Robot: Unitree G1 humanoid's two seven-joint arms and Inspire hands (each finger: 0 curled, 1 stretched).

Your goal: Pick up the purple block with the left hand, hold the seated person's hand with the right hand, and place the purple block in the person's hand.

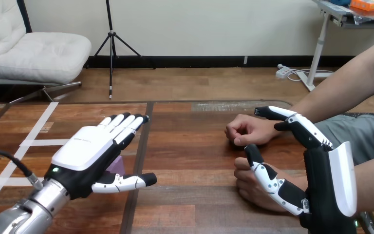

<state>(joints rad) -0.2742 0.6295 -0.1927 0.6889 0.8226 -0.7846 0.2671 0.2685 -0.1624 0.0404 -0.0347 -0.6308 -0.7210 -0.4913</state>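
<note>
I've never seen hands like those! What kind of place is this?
Probably a robot practice lab. The robot's left hand hovers over a purple block on a wooden table marked with white tape, and its right hand is by the person's nearer hand.

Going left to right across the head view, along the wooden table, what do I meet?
White tape strips → robot's left hand, black with white shells → the person's farther, closed hand → robot's right hand. The purple block sits under the left hand, so it is left out of the order.
</note>
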